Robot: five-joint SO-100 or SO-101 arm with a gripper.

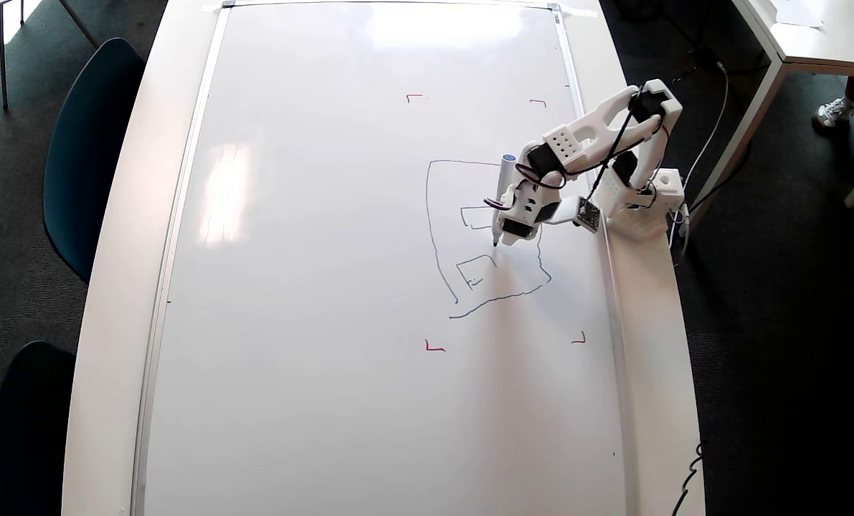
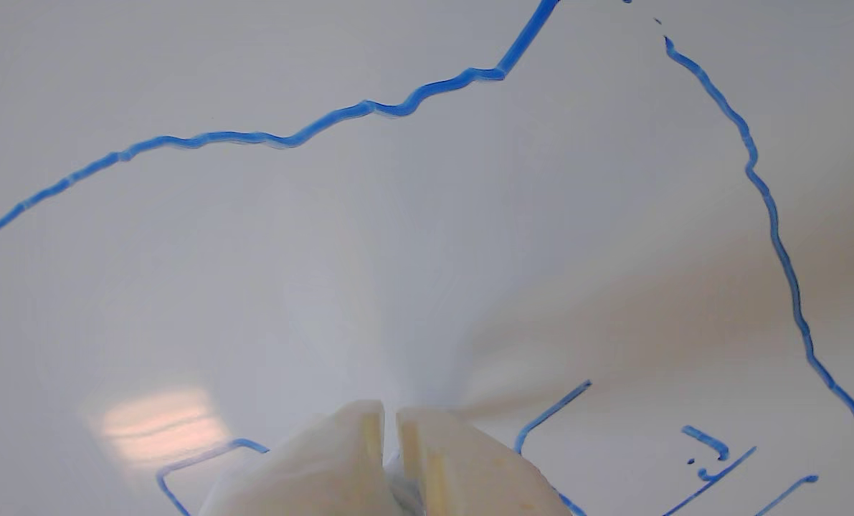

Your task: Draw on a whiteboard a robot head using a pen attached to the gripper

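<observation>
The whiteboard (image 1: 312, 236) covers most of the table. The robot head (image 1: 430, 229) is a lopsided blue outline with two small rectangles inside; the arm hides part of it, and no antenna shows. Its wavy outline (image 2: 391, 107) also crosses the wrist view. The pen (image 1: 502, 197) is white with a blue cap end, and its dark tip rests on the board between the two rectangles. The white gripper (image 1: 516, 218) holds the pen at its lower half. In the wrist view the gripper (image 2: 391, 437) shows two pale fingers (image 2: 340, 459) nearly closed together; the pen itself is hidden there.
Four red corner marks (image 1: 434, 347) frame the drawing. The arm's base (image 1: 645, 204) stands on the table rim at the board's right edge, with cables running off. Two dark chairs (image 1: 86, 143) stand on the left. Another white table (image 1: 814, 36) is at top right.
</observation>
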